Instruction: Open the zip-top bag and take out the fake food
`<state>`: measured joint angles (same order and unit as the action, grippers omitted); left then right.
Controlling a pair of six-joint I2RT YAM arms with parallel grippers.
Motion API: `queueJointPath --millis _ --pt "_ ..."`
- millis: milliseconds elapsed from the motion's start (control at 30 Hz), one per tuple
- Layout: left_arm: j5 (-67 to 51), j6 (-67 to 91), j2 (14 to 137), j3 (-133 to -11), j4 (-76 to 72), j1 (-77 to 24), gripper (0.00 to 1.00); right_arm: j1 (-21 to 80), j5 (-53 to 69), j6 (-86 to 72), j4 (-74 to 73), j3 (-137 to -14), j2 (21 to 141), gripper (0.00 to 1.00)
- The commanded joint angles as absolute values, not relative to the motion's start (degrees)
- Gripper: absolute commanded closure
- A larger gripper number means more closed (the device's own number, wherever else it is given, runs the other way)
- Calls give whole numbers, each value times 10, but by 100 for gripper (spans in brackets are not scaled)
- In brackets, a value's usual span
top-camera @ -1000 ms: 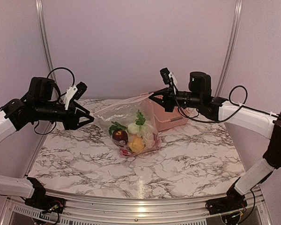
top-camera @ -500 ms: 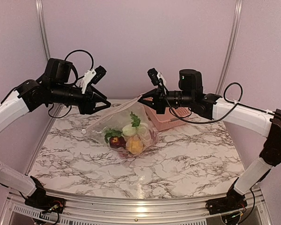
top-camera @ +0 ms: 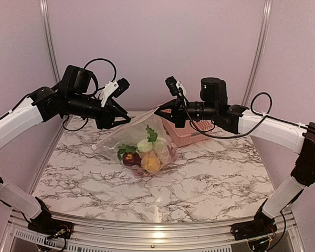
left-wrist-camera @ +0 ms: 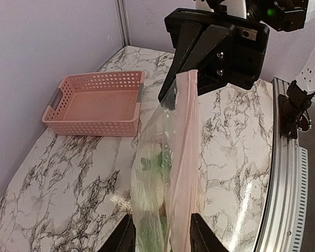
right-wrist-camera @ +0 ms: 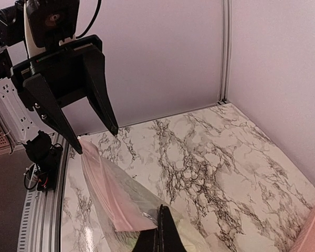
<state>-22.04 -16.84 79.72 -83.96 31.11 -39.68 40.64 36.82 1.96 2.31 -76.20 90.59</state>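
The zip-top bag (top-camera: 139, 134) hangs tilted over the marble table, its pink zip strip uppermost. The fake food (top-camera: 146, 155), red, yellow, pale and green leafy pieces, is bunched in its low end, which rests on the table. My right gripper (top-camera: 157, 112) is shut on the bag's right top corner and holds it up; the wrist view shows its shut fingertips (right-wrist-camera: 163, 231) pinching the strip. My left gripper (top-camera: 123, 119) is open at the middle of the bag's zip strip. In its wrist view the bag (left-wrist-camera: 178, 157) passes between its spread fingers (left-wrist-camera: 123, 239).
An empty pink slatted basket (top-camera: 191, 135) stands at the back right behind the bag, also in the left wrist view (left-wrist-camera: 94, 105). The back wall and metal corner posts are close behind both grippers. The table's metal front rail (top-camera: 157, 231) runs along the near edge.
My right gripper carried the bag's corner a little left, then held still. My left arm swung up and right until its open fingers straddle the middle of the bag's zip strip.
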Motion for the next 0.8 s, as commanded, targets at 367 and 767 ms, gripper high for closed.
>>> queueJointPath --millis 367,767 --pt "-156 -209 820 -828 353 -399 84 412 373 27 15 -779 904 100" --pt "-192 -15 769 -789 315 -340 100 420 376 -17 74 -839 975 100"
